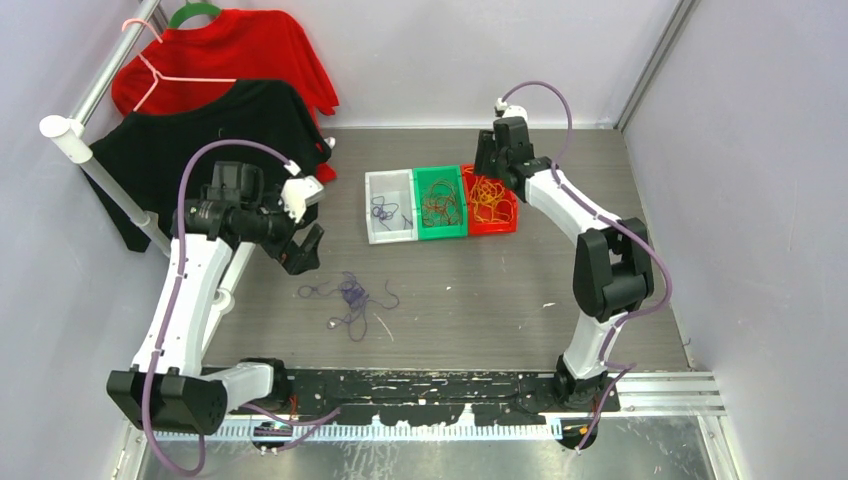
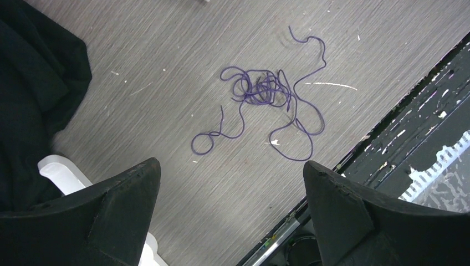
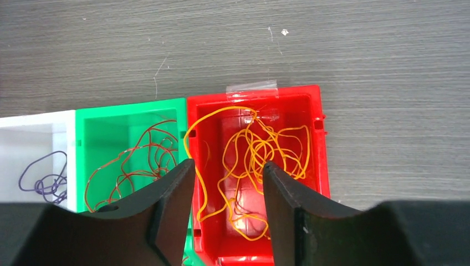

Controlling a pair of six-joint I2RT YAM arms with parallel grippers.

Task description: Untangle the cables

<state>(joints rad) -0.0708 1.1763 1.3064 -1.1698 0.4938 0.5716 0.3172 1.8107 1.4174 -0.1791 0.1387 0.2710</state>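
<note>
While your left claw (image 2: 230, 166) hangs over the table (image 2: 166, 50) with its two fingers spread wide and nothing between them, the loose purple cables (image 2: 266, 91) lie flat on the wood ahead of the fingertips, well clear of both and touching neither. That tangle has a knotted middle with several loose ends curling away from it. From the top camera you see the same purple cables (image 1: 350, 298) on the table in front of the left claw (image 1: 303, 240), between the arm bases and the row of bins. Your right claw (image 3: 228, 165) hovers over the red bin (image 3: 316, 144), its fingers partly apart and gripping nothing. The orange cables (image 3: 260, 155) lie in a loose heap inside that bin, directly under the gap, and one orange loop rides up against the wall shared with the green bin (image 3: 130, 105). The green bin holds the red-brown cables (image 3: 138, 160), partly hidden behind the left finger. Beside it, the white bin (image 3: 33, 119) holds a small purple bundle (image 3: 44, 180) near its visible corner. In the top view the three bins stand touching in a row, white bin (image 1: 369, 205), green bin (image 1: 442, 234), red bin (image 1: 493, 229), with the right claw (image 1: 490, 160) at the far end of the red one.
</note>
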